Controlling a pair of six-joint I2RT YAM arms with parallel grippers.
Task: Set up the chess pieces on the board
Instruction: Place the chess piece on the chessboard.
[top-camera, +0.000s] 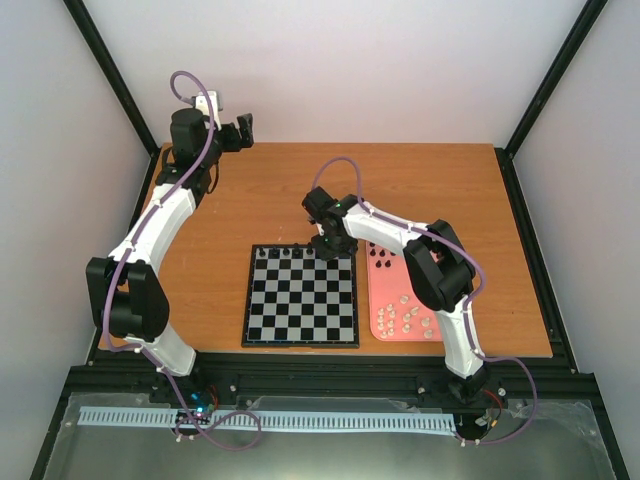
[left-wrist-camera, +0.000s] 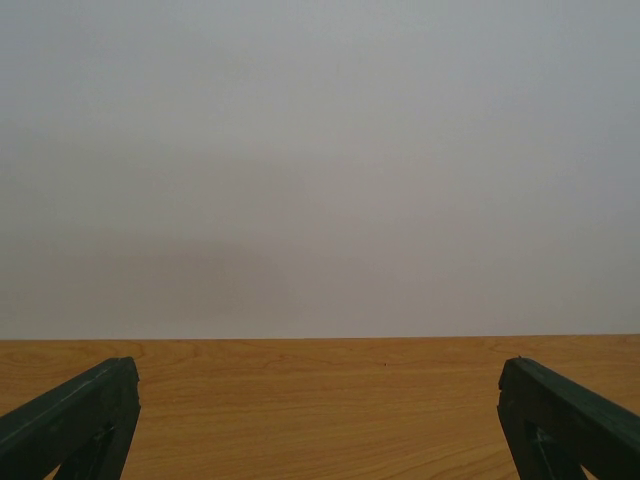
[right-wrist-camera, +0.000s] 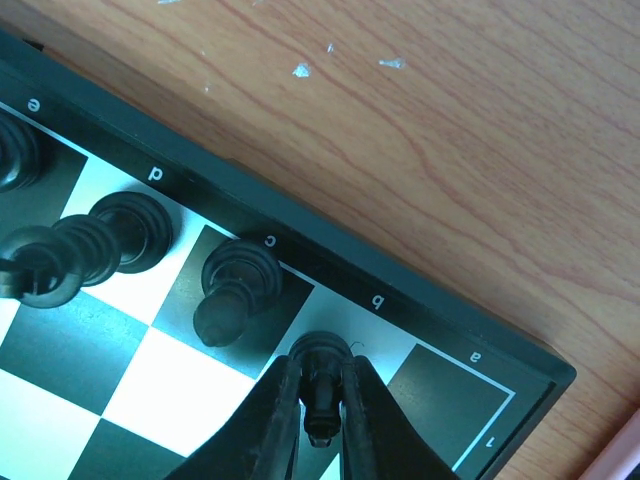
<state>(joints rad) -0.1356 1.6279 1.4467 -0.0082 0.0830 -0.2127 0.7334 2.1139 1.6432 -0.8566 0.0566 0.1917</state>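
Observation:
The chessboard lies on the table, with several black chess pieces along its far row. My right gripper is over the board's far right corner. In the right wrist view it is part open around a black piece whose base rests on the light square by the letter b. Black pieces stand on c, d and e. My left gripper is raised at the table's far left, open and empty; its fingertips frame bare table.
A pink tray lies right of the board, holding several cream-white pieces near its front and a few black pieces at its far end. Black frame posts stand at the table's corners.

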